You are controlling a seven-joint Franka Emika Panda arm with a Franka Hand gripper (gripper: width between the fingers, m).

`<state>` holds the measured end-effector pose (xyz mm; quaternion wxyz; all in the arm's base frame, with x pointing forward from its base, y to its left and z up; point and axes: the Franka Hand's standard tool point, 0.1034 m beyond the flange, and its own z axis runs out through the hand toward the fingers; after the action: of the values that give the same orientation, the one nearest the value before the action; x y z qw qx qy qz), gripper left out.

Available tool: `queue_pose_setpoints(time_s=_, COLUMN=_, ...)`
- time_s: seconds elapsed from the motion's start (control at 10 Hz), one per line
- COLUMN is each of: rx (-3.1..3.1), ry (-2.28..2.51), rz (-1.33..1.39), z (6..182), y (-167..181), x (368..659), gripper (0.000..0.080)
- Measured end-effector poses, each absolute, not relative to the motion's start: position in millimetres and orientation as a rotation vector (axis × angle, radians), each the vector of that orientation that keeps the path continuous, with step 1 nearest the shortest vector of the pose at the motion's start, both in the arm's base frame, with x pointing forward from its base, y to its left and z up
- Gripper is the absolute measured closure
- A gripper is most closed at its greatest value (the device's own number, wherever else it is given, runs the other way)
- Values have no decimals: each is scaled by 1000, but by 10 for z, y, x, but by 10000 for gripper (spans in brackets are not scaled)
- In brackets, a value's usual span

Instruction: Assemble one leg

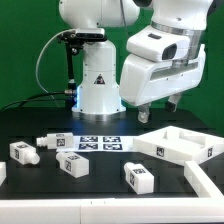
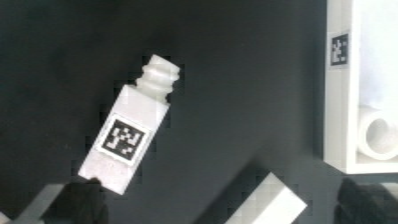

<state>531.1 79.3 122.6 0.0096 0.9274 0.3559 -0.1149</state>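
Holds the gripper [image 1: 147, 112] wide open, with nothing between the fingers [image 2: 267, 195] and nothing touched. Hangs it from the arm [image 1: 165, 55] toward the exterior view's right, pointing downward, well clear of the black table [image 1: 100, 205].

Looks down in the wrist view on the leg [image 2: 125, 135], lying flat on the table below the spread fingers, tag face up, with a ribbed peg at one end. Places that leg near the white panel [image 2: 365, 100], apart from its edge, not far from a round corner hole [image 2: 377, 130].

Cannot tell for certain which piece in the exterior view is that same leg. Shows there a lone block [image 1: 138, 177] lying just beside the panel, below and in front of the gripper, and three blocks [image 1: 72, 163] scattered well apart from it toward the exterior view's left. Sets the marker board [image 1: 98, 143] flat on the table in front of the robot base [image 1: 98, 85], between the two groups.
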Motion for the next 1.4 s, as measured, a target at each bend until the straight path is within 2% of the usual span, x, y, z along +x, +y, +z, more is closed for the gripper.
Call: queue_pose_setpoints(time_s=1.4, rx=2897, ry=1112, rz=-359, z=1221, y=795, x=5313, gripper=150)
